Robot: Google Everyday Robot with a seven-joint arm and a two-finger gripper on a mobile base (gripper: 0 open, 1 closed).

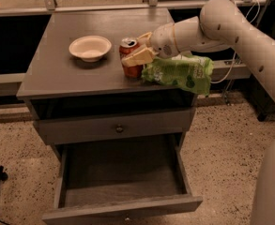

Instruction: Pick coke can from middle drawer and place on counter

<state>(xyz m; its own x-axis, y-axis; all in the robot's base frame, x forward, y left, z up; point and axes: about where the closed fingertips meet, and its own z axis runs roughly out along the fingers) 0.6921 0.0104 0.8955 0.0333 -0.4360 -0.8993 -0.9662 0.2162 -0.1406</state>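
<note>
Fingers (136, 57) of your gripper (133, 49) sit loosely around the coke can (132, 70): one pale finger crosses the can's front face at a slant, and the other shows behind its silver top. You can see the can standing upright on the counter (62, 71), toward the right half of the slab and a little back from the front edge. Your arm (221, 22) reaches in from the right, its white forearm passing above the counter's right side. Just beside the can on its right lies a green bag (179, 73), crumpled, touching or nearly touching the can and hanging over the counter's right front corner. To the can's left, apart from it, you have a cream bowl (90, 47) sitting upright on the slab. Below the counter you will notice a closed drawer front with a small round knob (119, 128). Under that, the middle drawer (123, 172) stands pulled well out toward the camera, its dark flat bottom and low side walls in full view. Speckled floor (221, 144) surrounds the cabinet.
</note>
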